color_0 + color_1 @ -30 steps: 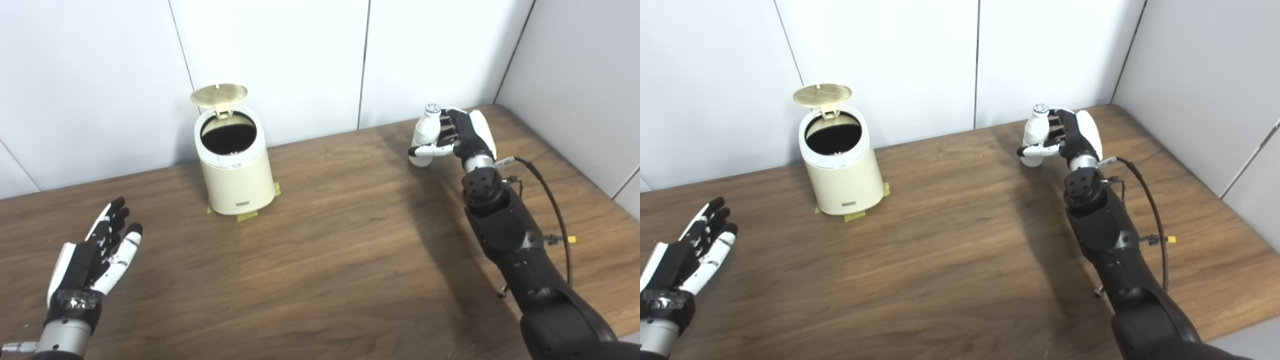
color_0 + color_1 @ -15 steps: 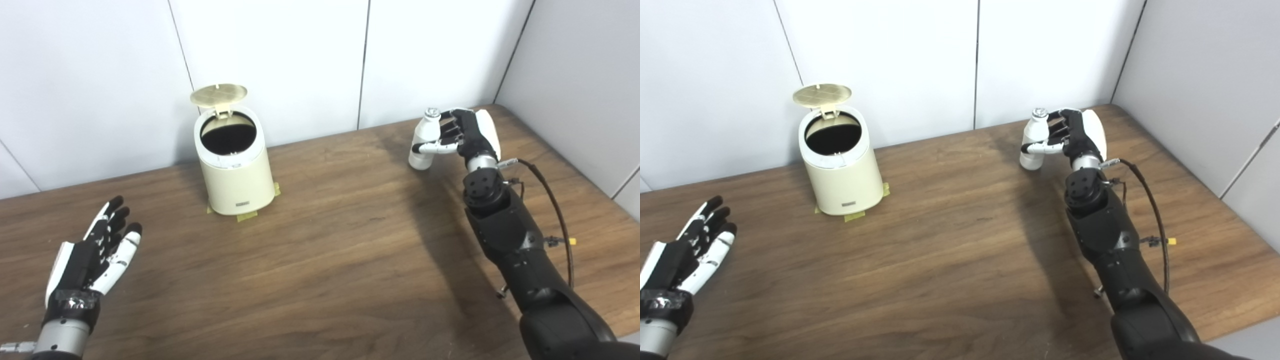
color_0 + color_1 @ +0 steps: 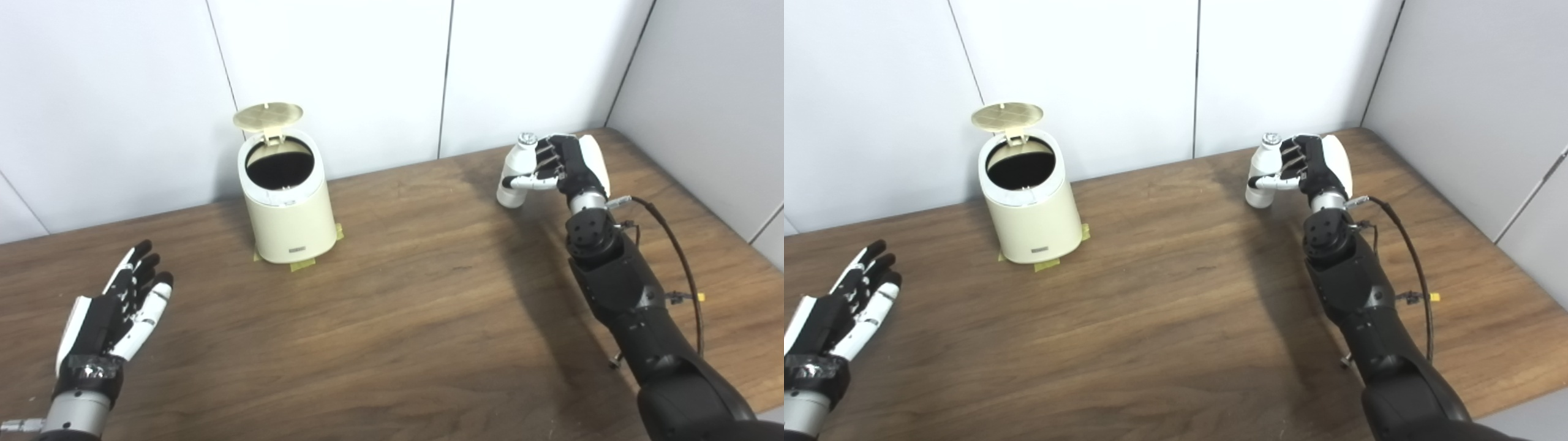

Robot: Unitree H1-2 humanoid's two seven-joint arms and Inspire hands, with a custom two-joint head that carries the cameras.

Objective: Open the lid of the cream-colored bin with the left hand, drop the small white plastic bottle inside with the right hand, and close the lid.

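The cream-colored bin [image 3: 289, 214] stands at the back of the table near the wall, on tape patches. Its round lid [image 3: 268, 115] is flipped up behind the dark opening. My right hand [image 3: 566, 166] is at the far right of the table, shut on the small white plastic bottle [image 3: 513, 173], which is upright and slightly tilted, held just above the wood. My left hand [image 3: 116, 312] hovers low at the front left, palm facing right, fingers spread, holding nothing, well away from the bin.
The wooden table [image 3: 398, 306] meets white wall panels at the back and a grey wall at the right. A black cable [image 3: 680, 245] loops beside my right forearm. Yellow tape [image 3: 303, 264] marks the bin's foot.
My right hand has carried the bottle slightly to the left, tilting it a little. The left hand and the bin have stayed where they were.
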